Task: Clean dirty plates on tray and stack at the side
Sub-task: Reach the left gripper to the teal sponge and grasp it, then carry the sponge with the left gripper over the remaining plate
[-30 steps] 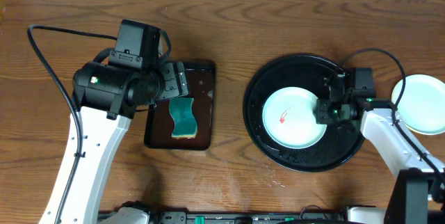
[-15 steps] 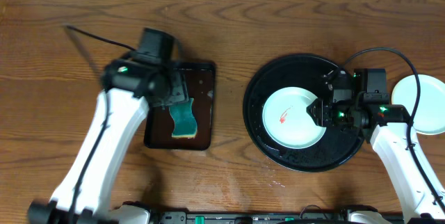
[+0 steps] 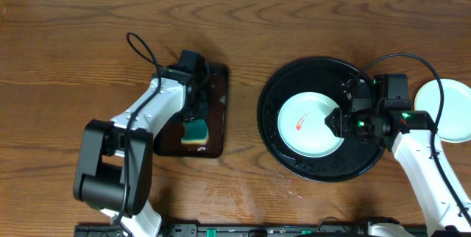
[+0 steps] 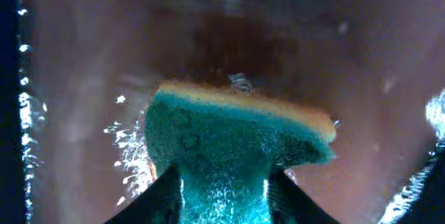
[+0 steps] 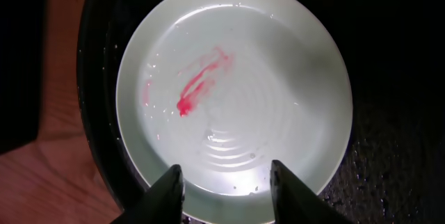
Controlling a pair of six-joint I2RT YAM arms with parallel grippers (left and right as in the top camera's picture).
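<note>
The left arm reaches from its base toward 1 o'clock, its wrist bent down over the brown tray (image 3: 215, 82). The left hand (image 3: 195, 113) (image 4: 224, 190) is narrowed onto a teal sponge (image 3: 196, 131) (image 4: 233, 137) with a yellow underside, 1 finger against each side. The sponge lies in that tray's 6 o'clock half. The right arm comes in from 4 o'clock. The right hand (image 3: 335, 123) (image 5: 226, 189) stands partly open, holding nothing, with its tips over the 3 o'clock rim of a mint-white plate (image 3: 309, 125) (image 5: 236, 99). That plate bears a red smear (image 5: 198, 88) and sits inside the black tray (image 3: 316, 71). A second plate (image 3: 445, 110) rests on the surface (image 3: 294, 16) at the tray's 3 o'clock.
</note>
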